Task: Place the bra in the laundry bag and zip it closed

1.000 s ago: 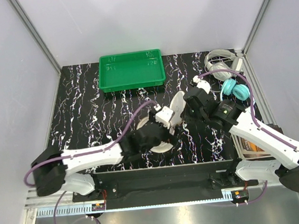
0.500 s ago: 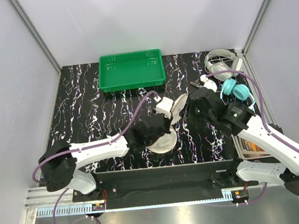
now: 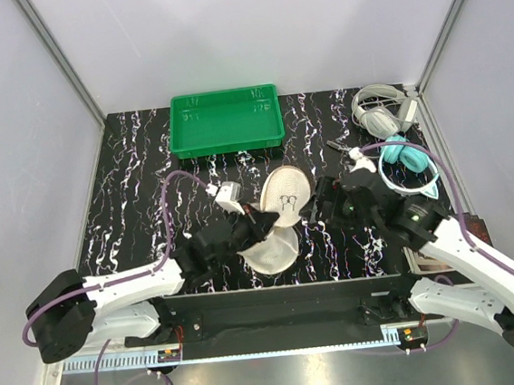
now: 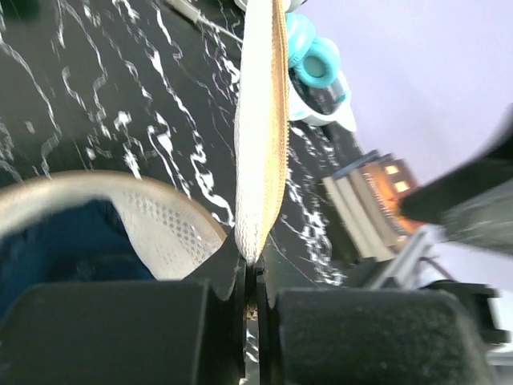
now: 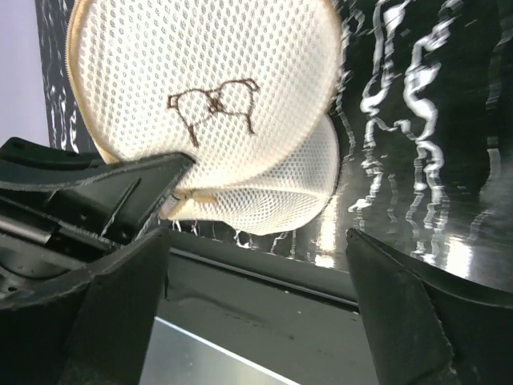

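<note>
The cream mesh laundry bag lies at the table's front centre. Its base (image 3: 272,250) rests flat, and its round lid (image 3: 287,197), with the black eyeglasses mark (image 5: 212,100), stands tilted up. In the left wrist view the dark navy bra (image 4: 68,241) shows inside the base (image 4: 160,220). My left gripper (image 4: 251,273) is shut on the lower edge of the lid (image 4: 260,120), which I see edge-on. The right gripper (image 3: 324,206) stands open just right of the lid, its fingers (image 5: 425,313) wide apart and touching nothing.
A green plastic tray (image 3: 226,123) sits at the back of the table. White headphones (image 3: 379,112) and teal headphones (image 3: 406,155) lie at the back right. A stack of books (image 4: 365,200) lies at the right, near the front edge.
The left gripper shut on the lid's edge and drew back to the left. The right gripper let go, opened wide and moved slightly toward the front. The lid now stands up.
</note>
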`<action>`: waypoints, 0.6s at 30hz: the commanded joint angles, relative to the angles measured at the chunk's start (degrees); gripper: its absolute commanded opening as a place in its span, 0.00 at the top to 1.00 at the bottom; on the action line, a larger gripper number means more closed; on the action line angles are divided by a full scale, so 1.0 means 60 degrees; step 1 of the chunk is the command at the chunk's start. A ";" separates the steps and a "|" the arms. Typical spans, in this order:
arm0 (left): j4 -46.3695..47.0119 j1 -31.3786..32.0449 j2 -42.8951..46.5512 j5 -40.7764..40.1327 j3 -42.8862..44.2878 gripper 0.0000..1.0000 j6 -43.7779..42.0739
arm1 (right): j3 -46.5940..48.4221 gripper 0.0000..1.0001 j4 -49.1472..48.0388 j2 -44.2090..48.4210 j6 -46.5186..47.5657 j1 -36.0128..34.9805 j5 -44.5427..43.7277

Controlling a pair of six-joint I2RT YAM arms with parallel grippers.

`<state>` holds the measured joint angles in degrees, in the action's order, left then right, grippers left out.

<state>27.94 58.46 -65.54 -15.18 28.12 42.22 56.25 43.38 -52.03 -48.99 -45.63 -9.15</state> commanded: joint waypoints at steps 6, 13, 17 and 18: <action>0.2377 0.0116 0.1531 -0.1365 -0.1566 1.00 0.3085 | -0.0878 0.00 -0.3200 -0.1391 0.1338 0.0235 0.1510; 0.1542 0.0130 0.3114 -0.2362 -0.2298 1.00 0.4037 | -0.2399 0.03 -0.6342 -0.1362 0.1516 0.1128 0.3836; 0.1481 0.0130 0.3218 -0.2392 -0.2314 1.00 0.4271 | -0.2577 0.06 -0.7900 -0.2006 0.1121 0.1188 0.4877; 0.1466 0.0130 0.3203 -0.2392 -0.2313 1.00 0.4316 | -0.2650 0.07 -0.8280 -0.2108 0.0931 0.1188 0.5111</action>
<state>34.65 58.98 -46.89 -26.06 14.39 65.12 40.95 9.54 -62.41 -41.47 -38.70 12.27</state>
